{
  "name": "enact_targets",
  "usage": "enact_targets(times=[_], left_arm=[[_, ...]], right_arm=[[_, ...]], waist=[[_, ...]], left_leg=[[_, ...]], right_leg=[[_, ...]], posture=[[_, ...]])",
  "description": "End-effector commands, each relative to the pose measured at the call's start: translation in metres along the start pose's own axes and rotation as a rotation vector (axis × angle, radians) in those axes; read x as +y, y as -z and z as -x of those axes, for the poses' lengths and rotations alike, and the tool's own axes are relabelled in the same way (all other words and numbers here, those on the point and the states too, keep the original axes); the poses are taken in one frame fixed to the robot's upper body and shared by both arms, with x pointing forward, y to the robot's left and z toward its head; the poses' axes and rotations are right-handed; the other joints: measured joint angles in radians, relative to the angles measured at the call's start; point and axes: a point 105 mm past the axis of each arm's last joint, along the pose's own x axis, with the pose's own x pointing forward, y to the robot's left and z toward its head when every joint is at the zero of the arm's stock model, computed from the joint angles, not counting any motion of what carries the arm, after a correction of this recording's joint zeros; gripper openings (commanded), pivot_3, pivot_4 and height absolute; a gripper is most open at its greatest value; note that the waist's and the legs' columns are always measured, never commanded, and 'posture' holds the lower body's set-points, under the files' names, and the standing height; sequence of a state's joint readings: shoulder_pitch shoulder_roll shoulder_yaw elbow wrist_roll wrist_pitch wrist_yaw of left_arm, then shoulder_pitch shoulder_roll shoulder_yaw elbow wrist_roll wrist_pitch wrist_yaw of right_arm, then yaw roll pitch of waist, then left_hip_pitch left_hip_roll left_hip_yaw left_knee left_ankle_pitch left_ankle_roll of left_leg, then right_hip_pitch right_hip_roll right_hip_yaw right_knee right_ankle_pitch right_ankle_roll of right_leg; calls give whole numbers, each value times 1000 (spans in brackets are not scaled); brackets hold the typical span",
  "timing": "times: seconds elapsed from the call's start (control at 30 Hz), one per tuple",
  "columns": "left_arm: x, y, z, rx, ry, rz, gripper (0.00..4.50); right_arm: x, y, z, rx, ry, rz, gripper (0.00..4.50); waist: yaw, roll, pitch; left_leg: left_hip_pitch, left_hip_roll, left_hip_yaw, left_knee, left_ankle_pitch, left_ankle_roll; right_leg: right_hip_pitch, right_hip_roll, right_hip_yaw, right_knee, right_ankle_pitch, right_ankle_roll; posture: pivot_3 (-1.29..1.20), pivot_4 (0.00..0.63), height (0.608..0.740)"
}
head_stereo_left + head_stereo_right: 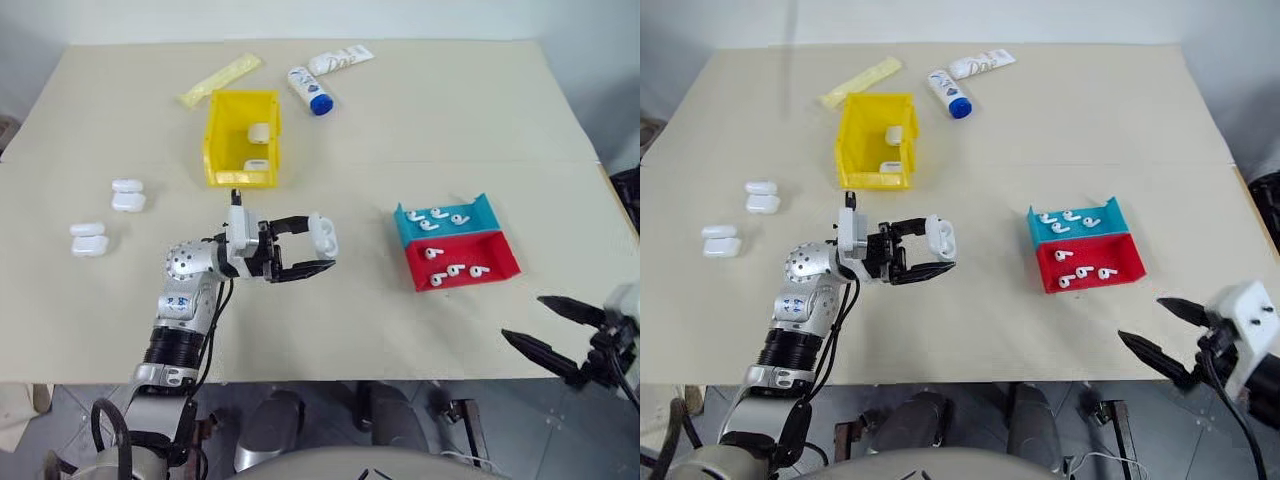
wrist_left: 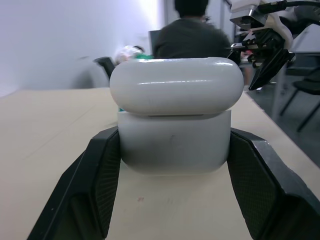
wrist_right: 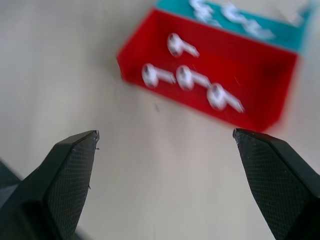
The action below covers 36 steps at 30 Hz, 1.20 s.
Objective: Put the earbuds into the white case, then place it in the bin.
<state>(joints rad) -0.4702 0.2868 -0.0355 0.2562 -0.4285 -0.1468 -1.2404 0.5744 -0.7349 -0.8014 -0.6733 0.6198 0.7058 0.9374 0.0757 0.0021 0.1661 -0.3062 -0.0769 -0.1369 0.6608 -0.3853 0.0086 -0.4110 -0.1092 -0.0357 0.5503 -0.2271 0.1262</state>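
Observation:
My left gripper is shut on the white case and holds it above the middle of the table, pointing toward my right side. In the left wrist view the case sits between both fingers, its lid standing wide open. Several earbuds lie in the red tray and the blue tray at the right. My right gripper hangs open and empty near the table's front right edge, and in the right wrist view it faces the earbuds. The yellow bin stands behind the left gripper with two cases inside.
Two more white cases lie at the left. At the back are a blue-capped tube, a white tube and a yellow packet. A person sits beyond the table.

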Motion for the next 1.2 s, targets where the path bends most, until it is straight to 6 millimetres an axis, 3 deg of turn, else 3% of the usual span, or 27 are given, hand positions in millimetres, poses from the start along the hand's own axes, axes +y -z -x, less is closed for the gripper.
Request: enact_targets(times=[0.03, 0.27, 0.43, 0.6, 0.73, 0.93, 1.07, 1.2], left_arm=[[-2, -2, -8, -20, 41, -15, 2788], [-10, 3, -21, -41, 63, 0, 2788], [-17, 2, -25, -54, 63, 4, 2788], [-26, 3, -27, -63, 61, 12, 2788], [-32, 2, -29, -73, 54, 18, 2788], [-36, 2, -31, -76, 52, 23, 2788], [-38, 1, -32, -79, 50, 23, 2788], [-39, 1, -32, -78, 44, 25, 2788]], right_arm=[[2, -14, 6, -18, 43, 63, 4500], [4, -37, -26, 61, -39, 197, 4500], [-1, -48, -49, 127, -123, 279, 3366], [-12, -57, -69, 205, -188, 375, 3366], [-23, -56, -83, 275, -216, 443, 2497], [-36, -48, -95, 402, -278, 542, 2497], [-43, -52, -103, 419, -290, 580, 1563], [-47, -53, -108, 429, -296, 605, 1563]], waist=[[-6, 1, 0], [-10, -1, 0], [-4, -1, 1], [-1, -1, 1], [0, -1, 1], [-6, -1, 1], [-11, 0, 1], [-14, 0, 1]], left_leg=[[1, 1, 2, 0, -1, 0], [3, 2, 7, -1, -1, 0], [3, 2, 8, -1, -1, 1], [5, 2, 11, 2, -1, 2], [4, 2, 11, 2, -2, 3], [3, 2, 12, 2, -2, 3], [3, 2, 12, 2, -2, 3], [3, 2, 12, 2, -2, 2]], right_leg=[[0, 1, 1, 0, 0, 0], [-1, 4, 7, 0, 0, 0], [-2, 5, 9, -1, 1, 1], [-3, 4, 12, -2, 3, 2], [-4, 4, 12, -3, 3, 2], [-5, 5, 13, -4, 4, 3], [-6, 5, 13, -4, 4, 3], [-6, 5, 13, -4, 4, 3]], posture=[[0, 150, 740], [0, 150, 740], [0, 150, 740], [0, 150, 740], [0, 150, 740], [0, 150, 740], [0, 150, 740], [0, 150, 740]])
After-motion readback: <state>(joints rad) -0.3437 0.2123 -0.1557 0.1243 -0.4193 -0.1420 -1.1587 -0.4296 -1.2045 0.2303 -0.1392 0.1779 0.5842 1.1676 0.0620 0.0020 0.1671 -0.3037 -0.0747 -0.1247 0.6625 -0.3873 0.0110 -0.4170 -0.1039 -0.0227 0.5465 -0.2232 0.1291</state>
